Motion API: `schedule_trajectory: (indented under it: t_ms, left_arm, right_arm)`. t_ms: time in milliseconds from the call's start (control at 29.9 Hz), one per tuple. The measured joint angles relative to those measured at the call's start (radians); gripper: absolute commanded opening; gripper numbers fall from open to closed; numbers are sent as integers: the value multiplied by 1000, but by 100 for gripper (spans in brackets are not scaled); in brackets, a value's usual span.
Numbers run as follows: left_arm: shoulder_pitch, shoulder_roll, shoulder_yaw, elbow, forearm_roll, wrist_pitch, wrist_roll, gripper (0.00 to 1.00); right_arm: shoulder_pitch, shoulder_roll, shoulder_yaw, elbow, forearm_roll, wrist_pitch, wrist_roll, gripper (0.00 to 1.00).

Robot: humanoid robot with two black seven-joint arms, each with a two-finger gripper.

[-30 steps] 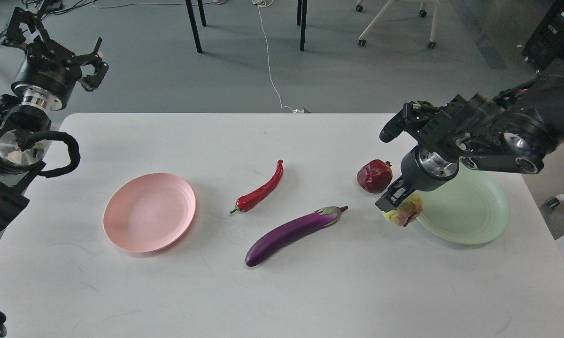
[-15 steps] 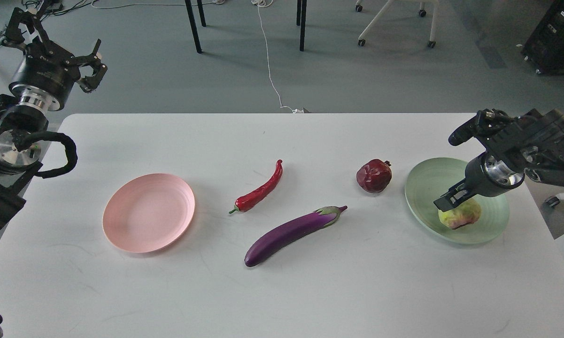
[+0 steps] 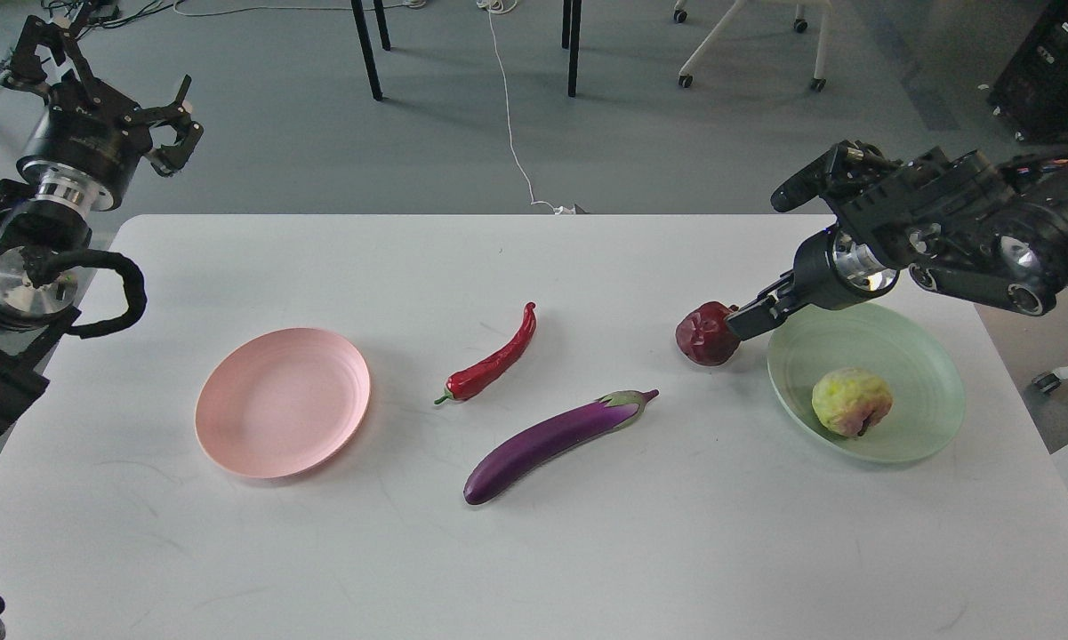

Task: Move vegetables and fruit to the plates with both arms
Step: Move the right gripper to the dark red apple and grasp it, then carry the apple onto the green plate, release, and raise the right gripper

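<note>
mint green plate (image 3: 920, 356) holds the yellow-green fruit (image 3: 851, 402). my right gripper (image 3: 752, 318) is moving above the table toward the dark red fruit (image 3: 706, 333); i cannot tell its spread. left gripper (image 3: 171, 124) hangs splayed wide, off the table edge.

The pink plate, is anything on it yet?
Empty. The pink plate shows only its bare surface; the chili and eggplant lie on the table beside it.

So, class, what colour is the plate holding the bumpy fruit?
Pale mint green plate, clearest in the head view.
</note>
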Motion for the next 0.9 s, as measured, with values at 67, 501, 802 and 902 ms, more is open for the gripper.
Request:
schedule_trajectory:
  t_ms: [67,501,802,902]
  left_arm:
    - [0,0,1,0,0,0,0,98]
    - [4,-2,2,2,2,2,0,98]
    - [4,3,2,2,2,6,-2,98]
    - [3,7,2,2,2,6,-2,98]
  right_arm:
    - [-33,41,6,-45,1,-2,0,98]
    - [-129,156,11,-139,1,-3,0,85]
    - [-102,150,-2,-136,-5,4,3,55]
    - [-65,115,4,-132,-2,5,5,55]
